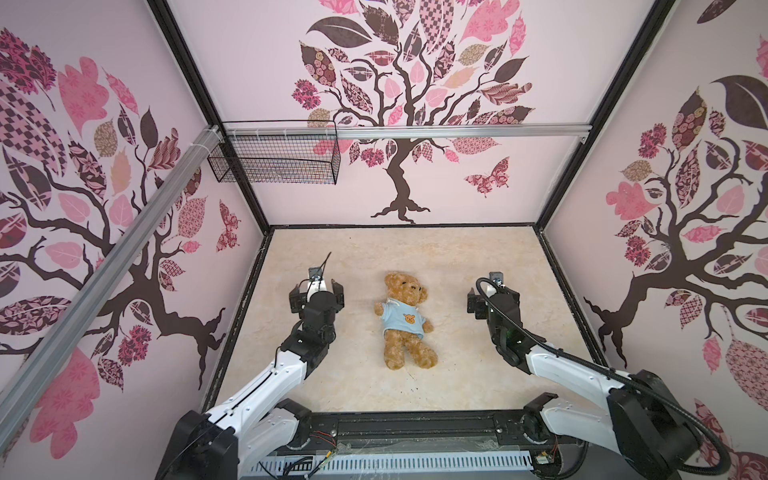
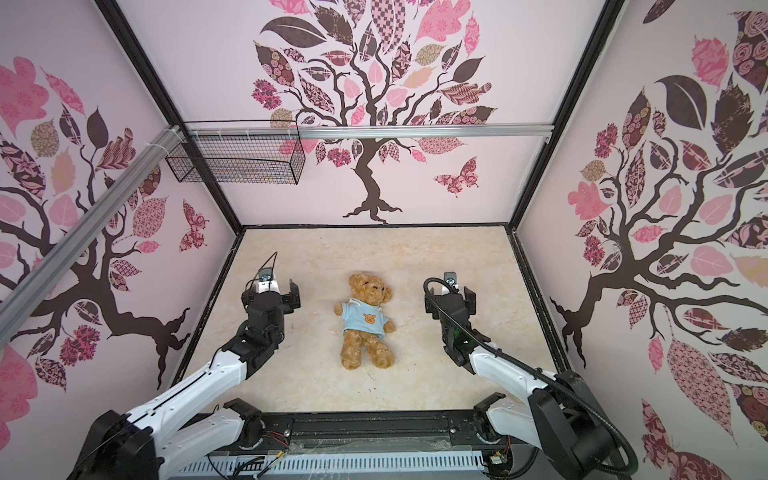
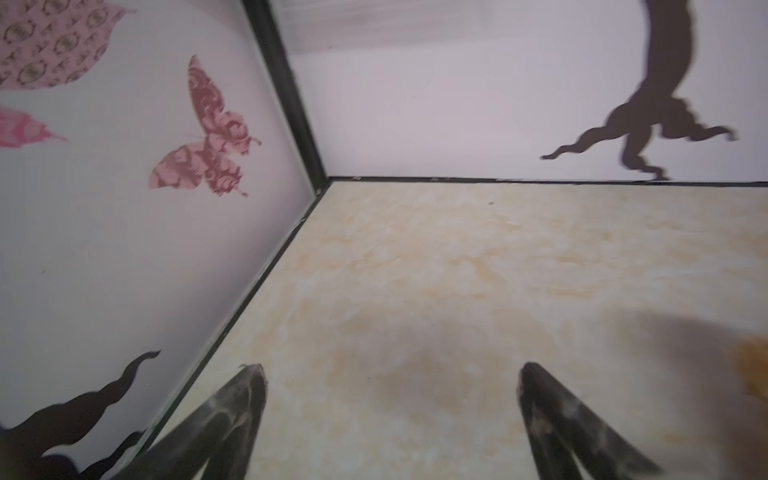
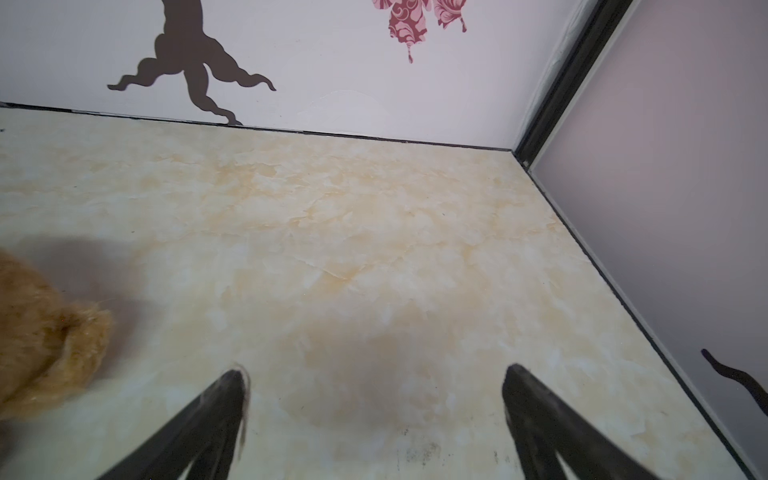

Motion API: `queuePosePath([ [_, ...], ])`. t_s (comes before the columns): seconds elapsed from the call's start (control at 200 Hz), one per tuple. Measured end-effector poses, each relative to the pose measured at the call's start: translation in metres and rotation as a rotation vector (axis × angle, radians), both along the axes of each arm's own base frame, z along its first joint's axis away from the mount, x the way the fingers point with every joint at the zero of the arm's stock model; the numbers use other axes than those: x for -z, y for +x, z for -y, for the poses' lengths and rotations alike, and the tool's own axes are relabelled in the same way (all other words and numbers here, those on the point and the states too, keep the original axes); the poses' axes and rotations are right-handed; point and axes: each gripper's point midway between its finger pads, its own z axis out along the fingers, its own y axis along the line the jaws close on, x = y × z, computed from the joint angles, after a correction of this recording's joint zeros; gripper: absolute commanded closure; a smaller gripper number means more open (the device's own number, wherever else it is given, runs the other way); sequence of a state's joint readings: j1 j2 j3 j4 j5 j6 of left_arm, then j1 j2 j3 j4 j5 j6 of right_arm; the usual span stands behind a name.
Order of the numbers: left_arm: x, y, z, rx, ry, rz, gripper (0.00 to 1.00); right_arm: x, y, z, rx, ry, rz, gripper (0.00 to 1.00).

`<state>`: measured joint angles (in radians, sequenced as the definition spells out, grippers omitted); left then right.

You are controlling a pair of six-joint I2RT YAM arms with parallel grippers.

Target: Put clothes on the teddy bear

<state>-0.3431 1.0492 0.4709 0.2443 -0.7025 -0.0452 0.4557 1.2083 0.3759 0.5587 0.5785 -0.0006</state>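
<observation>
One teddy bear (image 1: 405, 289) (face up) between left gripper (image 1: 316, 298) and right gripper (image 1: 494, 301).

My left claw (image 3: 390, 369) hangs wide open over the marbled tabletop (image 3: 436, 249), holding nothing; the teddy bear (image 3: 753, 370) blurs golden alongside.
</observation>
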Motion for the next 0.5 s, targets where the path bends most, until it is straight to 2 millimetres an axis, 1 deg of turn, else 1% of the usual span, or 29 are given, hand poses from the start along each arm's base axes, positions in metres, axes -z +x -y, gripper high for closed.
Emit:
queuePosePath([
  [0.03, 0.006, 0.0, -0.012, -0.024, 0.006, -0.001, 0.04, 0.006, 0.001, 0.004, 0.013, -0.013, 0.003, 0.0],
  [0.085, 0.015, -0.001, -0.022, -0.039, 0.015, 0.004, 0.03, 0.016, 0.003, 0.012, 0.038, -0.035, -0.004, 0.0],
  [0.175, 0.032, 0.001, -0.026, -0.011, 0.028, -0.015, 0.03, 0.03, 0.012, 0.03, 0.085, -0.039, -0.022, 0.01],
  [0.28, 0.051, 0.013, -0.03, 0.009, 0.023, -0.044, 0.03, 0.042, 0.019, 0.051, 0.119, -0.009, -0.045, 0.0],
  [0.355, 0.065, 0.017, -0.04, -0.007, 0.009, -0.047, 0.03, 0.04, 0.023, 0.061, 0.128, 0.019, -0.032, 0.0],
  [0.42, 0.074, 0.017, -0.046, -0.008, -0.013, -0.051, 0.03, 0.036, 0.026, 0.063, 0.119, 0.042, -0.013, 0.0],
  [0.5, 0.075, 0.023, -0.048, 0.009, -0.05, -0.024, 0.03, 0.03, 0.031, 0.062, 0.095, 0.059, 0.018, 0.0],
])
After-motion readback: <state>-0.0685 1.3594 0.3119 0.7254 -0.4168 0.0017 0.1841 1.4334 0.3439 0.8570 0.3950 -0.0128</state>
